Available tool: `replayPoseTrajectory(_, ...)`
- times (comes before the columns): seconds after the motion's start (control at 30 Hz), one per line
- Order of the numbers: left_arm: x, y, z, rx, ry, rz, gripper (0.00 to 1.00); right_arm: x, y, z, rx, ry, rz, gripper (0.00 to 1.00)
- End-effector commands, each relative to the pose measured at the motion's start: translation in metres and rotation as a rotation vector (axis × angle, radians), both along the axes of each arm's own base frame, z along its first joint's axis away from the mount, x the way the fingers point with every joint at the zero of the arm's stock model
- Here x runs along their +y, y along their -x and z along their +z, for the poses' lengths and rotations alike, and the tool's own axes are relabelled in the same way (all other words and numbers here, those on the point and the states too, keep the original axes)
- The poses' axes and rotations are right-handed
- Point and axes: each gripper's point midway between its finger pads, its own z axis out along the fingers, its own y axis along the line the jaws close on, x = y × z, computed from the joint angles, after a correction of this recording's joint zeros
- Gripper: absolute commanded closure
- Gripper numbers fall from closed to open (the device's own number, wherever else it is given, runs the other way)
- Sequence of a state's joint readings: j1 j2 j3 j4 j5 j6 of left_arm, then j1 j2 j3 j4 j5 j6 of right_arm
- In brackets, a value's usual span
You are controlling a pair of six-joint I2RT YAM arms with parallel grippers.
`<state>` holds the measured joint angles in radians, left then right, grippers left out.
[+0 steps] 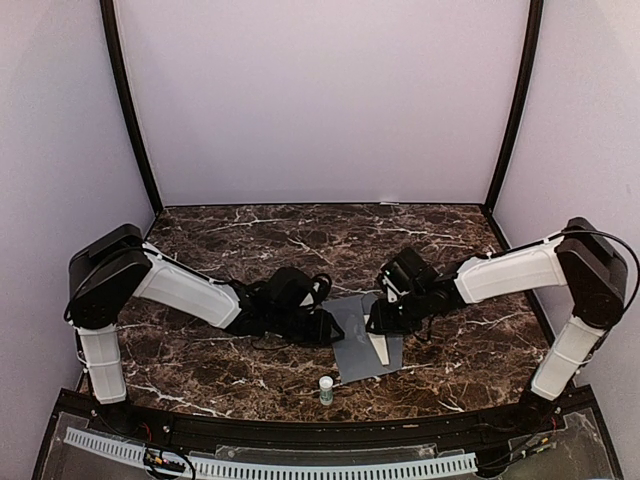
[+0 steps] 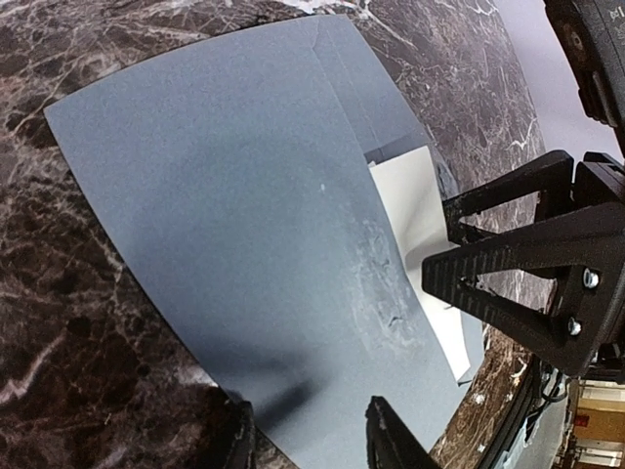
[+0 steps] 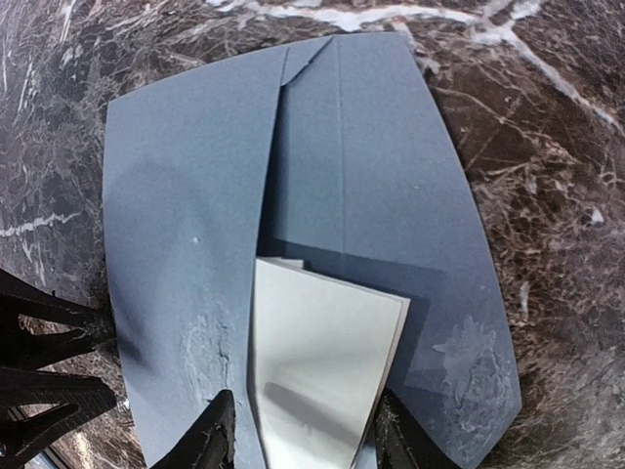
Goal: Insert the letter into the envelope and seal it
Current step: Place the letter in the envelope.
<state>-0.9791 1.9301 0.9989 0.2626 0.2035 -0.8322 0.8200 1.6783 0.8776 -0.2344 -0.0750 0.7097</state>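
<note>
The slate-grey envelope [image 1: 352, 358] lies flat near the table's front edge, between both grippers. In the right wrist view its left panel [image 3: 186, 225] sits slightly raised over the right panel [image 3: 391, 176]. The folded white letter [image 3: 322, 362] rests on the right panel, its left edge along the raised panel's edge. My right gripper [image 3: 308, 440] is open, a finger on each side of the letter's near end, with a sliver of envelope showing beside the left finger. My left gripper [image 2: 312, 440] is open over the envelope's [image 2: 244, 215] near edge. The letter [image 2: 415, 215] shows beyond it.
A small white bottle with a green band [image 1: 326, 388] stands just in front of the envelope. The dark marble table [image 1: 300, 235] is walled at the back and sides. The two grippers [image 1: 325, 325] [image 1: 383, 325] face each other closely across the envelope.
</note>
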Motion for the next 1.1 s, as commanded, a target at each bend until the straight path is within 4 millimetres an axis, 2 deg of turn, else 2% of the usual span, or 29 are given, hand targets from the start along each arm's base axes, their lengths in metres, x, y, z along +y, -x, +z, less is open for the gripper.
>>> replayPoseTrajectory(0.0, 0.007, -0.005, -0.011, -0.014, -0.060, 0.001, 0.63, 0.019, 0.001, 0.003, -0.012, -0.028, 0.052, 0.56)
replayPoseTrajectory(0.5, -0.005, -0.008, -0.005, -0.028, -0.024, -0.028, 0.68, 0.043, 0.006, 0.006, -0.010, -0.046, 0.101, 0.57)
replayPoseTrajectory(0.67, -0.003, -0.009, -0.004, -0.029, -0.036, -0.021, 0.68, 0.030, 0.000, 0.008, -0.034, 0.020, 0.048, 0.54)
replayPoseTrajectory(0.87, 0.006, -0.012, 0.006, -0.054, -0.058, 0.012, 0.64, 0.010, -0.001, 0.025, -0.076, 0.068, -0.003, 0.40)
replayPoseTrajectory(1.07, 0.009, -0.007, 0.014, -0.048, -0.036, 0.010, 0.61, 0.007, 0.011, 0.028, -0.056, 0.015, -0.004, 0.40)
